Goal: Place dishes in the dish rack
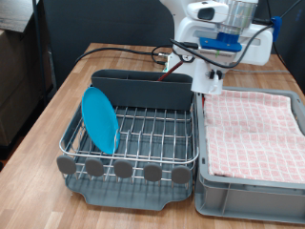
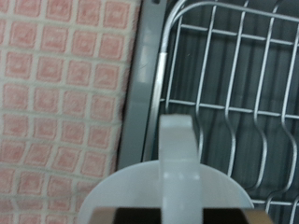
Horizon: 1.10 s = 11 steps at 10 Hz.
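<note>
The silver wire dish rack [image 1: 143,132] with a dark grey back compartment [image 1: 143,91] stands mid-table. The light-blue plate [image 1: 99,118] stands upright in its slots at the exterior view's left. My gripper [image 1: 213,89] hangs above the seam between the rack's right edge and the grey tub, shut on the white mug [image 1: 210,84]. In the wrist view the mug [image 2: 168,191] fills the foreground with its handle [image 2: 177,140] pointing outward, over the rack wires [image 2: 234,84] and the checked cloth [image 2: 61,93]. The wooden spoon is out of view.
The grey plastic tub [image 1: 248,196] with the red-and-white checked cloth [image 1: 253,129] sits right beside the rack. Black cables [image 1: 129,50] lie on the wooden table [image 1: 52,110] behind the rack. A row of grey discs [image 1: 124,169] lines the rack's front.
</note>
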### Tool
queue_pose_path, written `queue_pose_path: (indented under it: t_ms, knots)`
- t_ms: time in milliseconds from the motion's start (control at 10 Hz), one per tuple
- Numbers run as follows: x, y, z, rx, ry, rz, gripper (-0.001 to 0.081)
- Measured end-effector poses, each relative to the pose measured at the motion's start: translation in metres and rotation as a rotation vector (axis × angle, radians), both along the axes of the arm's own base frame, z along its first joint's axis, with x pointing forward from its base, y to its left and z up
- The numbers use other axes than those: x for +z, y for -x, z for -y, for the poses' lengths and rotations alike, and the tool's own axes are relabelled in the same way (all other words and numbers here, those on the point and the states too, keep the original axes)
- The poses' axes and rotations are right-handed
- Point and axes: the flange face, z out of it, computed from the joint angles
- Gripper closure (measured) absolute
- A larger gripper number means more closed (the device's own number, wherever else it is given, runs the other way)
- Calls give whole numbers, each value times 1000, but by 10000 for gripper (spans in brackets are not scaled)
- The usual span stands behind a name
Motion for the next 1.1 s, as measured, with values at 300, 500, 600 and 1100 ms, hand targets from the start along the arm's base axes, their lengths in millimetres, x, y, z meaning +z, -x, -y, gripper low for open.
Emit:
queue_pose_path:
  t_ms: [300, 500, 600, 1100]
  knots:
    - [2, -28, 24, -23, 2, 57, 736]
    - [2, -28, 24, -28, -3, 55, 736]
    - [2, -28, 26, -37, -11, 55, 736]
    - [14, -50, 45, -22, -24, 88, 736]
